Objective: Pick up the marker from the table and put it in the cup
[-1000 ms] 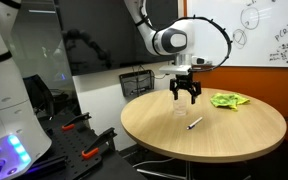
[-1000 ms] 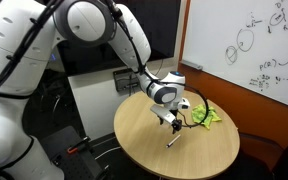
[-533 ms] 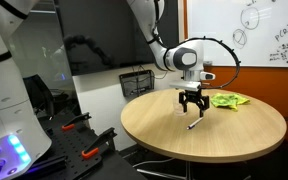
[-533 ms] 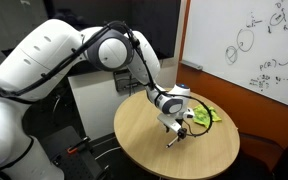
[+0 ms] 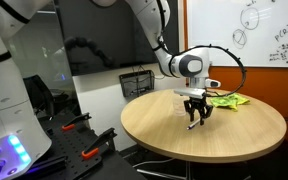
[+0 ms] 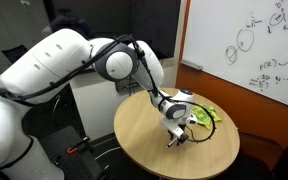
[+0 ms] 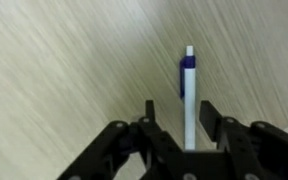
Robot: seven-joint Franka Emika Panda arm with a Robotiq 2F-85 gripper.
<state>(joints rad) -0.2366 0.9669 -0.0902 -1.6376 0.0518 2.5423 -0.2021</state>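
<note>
We see the marker [image 7: 189, 95], white with a blue band near its far end, lying flat on the pale wood-grain table [image 7: 64, 70]. In the wrist view it runs straight away from the camera, and its near end sits between the two black fingers of the gripper [image 7: 178, 112]. The fingers are spread, one on each side of the marker, and we see a sliver of table between each finger and the barrel. The marker lies closer to the right-hand finger in that view, and nothing is pinched.

In both exterior views the gripper [image 5: 195, 118] [image 6: 174, 136] points straight down, low over the round table [image 5: 239, 135] [image 6: 209, 158], with its fingertips at or just above the surface. From these angles we cannot tell whether they touch it. The marker itself is small there, but we can make it out.

A crumpled green cloth [image 5: 227, 100] [image 6: 206, 116] lies on the table just beyond the gripper. A black wire basket [image 5: 135, 82] stands behind the table, and a whiteboard [image 5: 254, 30] [image 6: 246, 45] with scribbles hangs on the wall.
</note>
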